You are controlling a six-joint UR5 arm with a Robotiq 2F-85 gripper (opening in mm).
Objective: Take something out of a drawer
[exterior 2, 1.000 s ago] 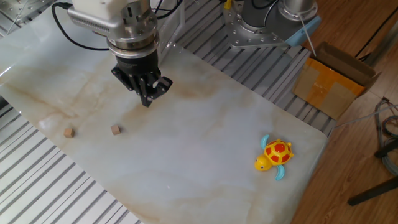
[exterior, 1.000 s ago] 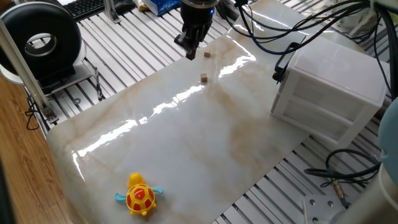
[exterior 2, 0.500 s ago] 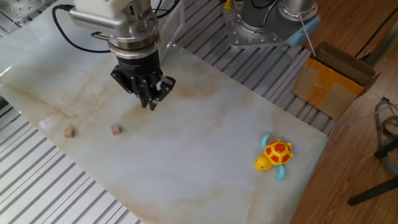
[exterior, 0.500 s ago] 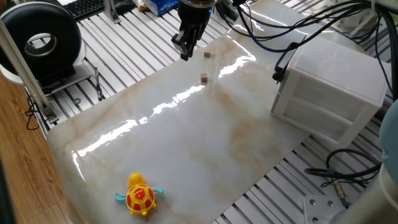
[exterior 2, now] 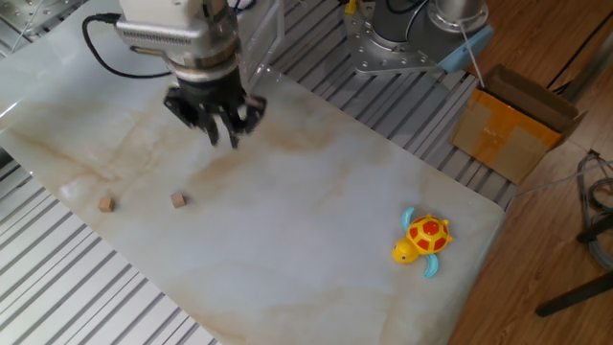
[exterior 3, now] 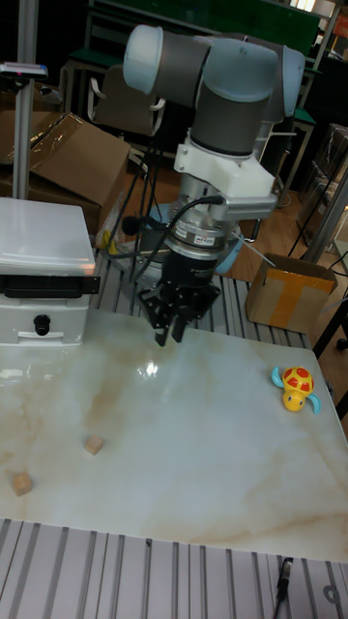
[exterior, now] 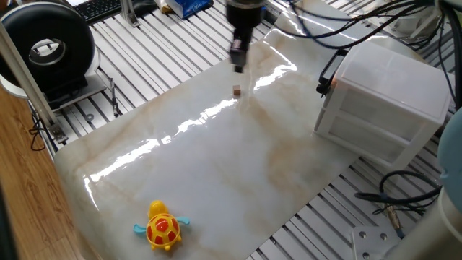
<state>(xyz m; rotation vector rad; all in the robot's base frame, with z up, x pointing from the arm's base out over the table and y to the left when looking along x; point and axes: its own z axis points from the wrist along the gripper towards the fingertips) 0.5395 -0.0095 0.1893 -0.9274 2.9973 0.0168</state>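
Observation:
My gripper [exterior 3: 166, 337] hangs above the marble sheet with its fingers partly open and nothing between them. In one fixed view the gripper [exterior: 237, 56] is blurred, just above a small brown cube [exterior: 237, 90]. The white drawer unit [exterior: 382, 101] stands at the right; its top drawer [exterior: 375, 108] looks pushed in, and a dark handle [exterior 3: 41, 325] shows on the front. Two tiny brown cubes [exterior 2: 177, 199] [exterior 2: 105, 204] lie on the sheet, to the left of and below the gripper [exterior 2: 222, 134].
A yellow and red toy turtle [exterior: 162, 227] lies near the sheet's far corner from the drawers. Black cables [exterior: 339, 32] trail behind the unit. A cardboard box [exterior 2: 512, 125] stands off the table. Slatted aluminium rails [exterior: 144, 65] surround the sheet.
The gripper has turned about its axis and moved toward the drawer unit, now covering the farther brown cube in one fixed view. The cubes and the turtle have not moved.

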